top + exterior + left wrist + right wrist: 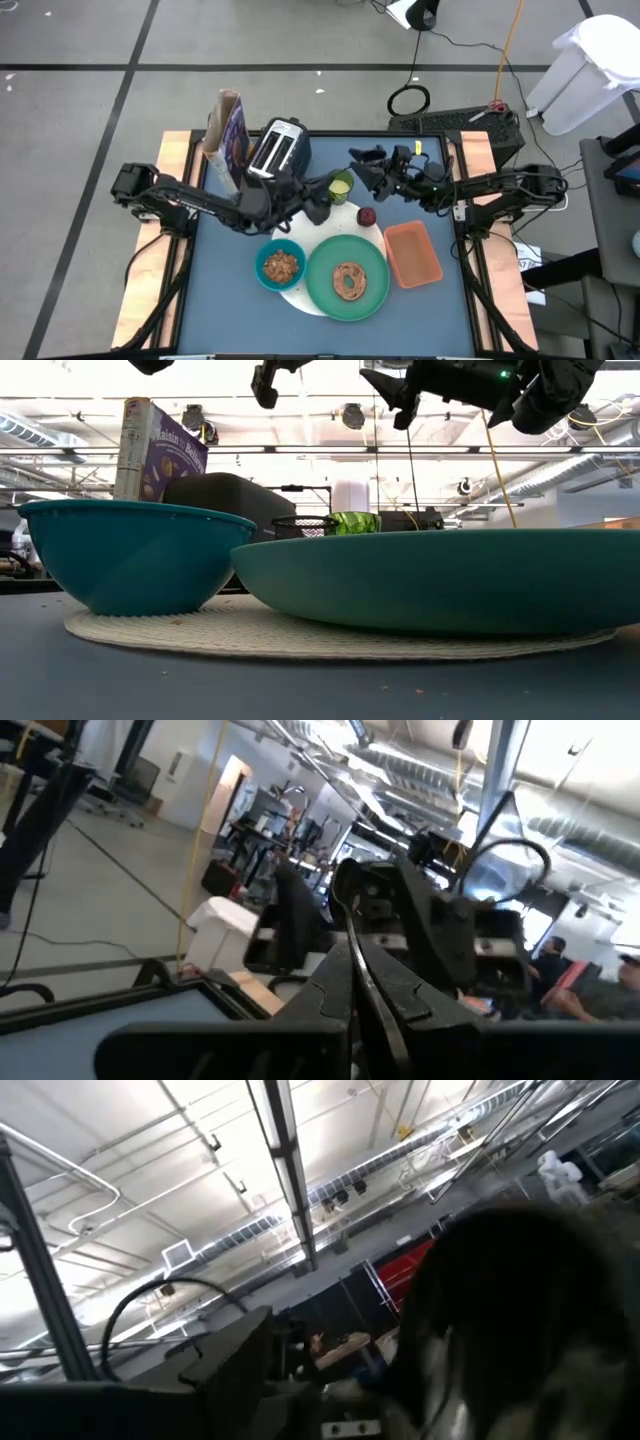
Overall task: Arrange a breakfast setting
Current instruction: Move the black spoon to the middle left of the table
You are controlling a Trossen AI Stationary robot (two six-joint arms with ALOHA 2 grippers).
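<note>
My left gripper hangs high above the table's middle, beside the yellow-green cup. In its wrist view its fingers are shut on a thin curved metal strip, apparently the metal spoon. My right gripper is open, facing it from the right, also raised. The teal bowl and the large green plate rest on the white round placemat. The small red fruit lies on the table. The black cup stands beside the yellow-green cup. My left gripper pinches the thin metal strip between its two fingers. The strip runs along the fingers and out past their ends toward my right gripper. It is lifted clear of the table. Which end of the spoon it has cannot be told.
The silver-black toaster and a cereal box stand at the table's far left. The orange rectangular tray lies at the right, next to the green plate. The bowl holds cereal and the green plate holds a bagel.
</note>
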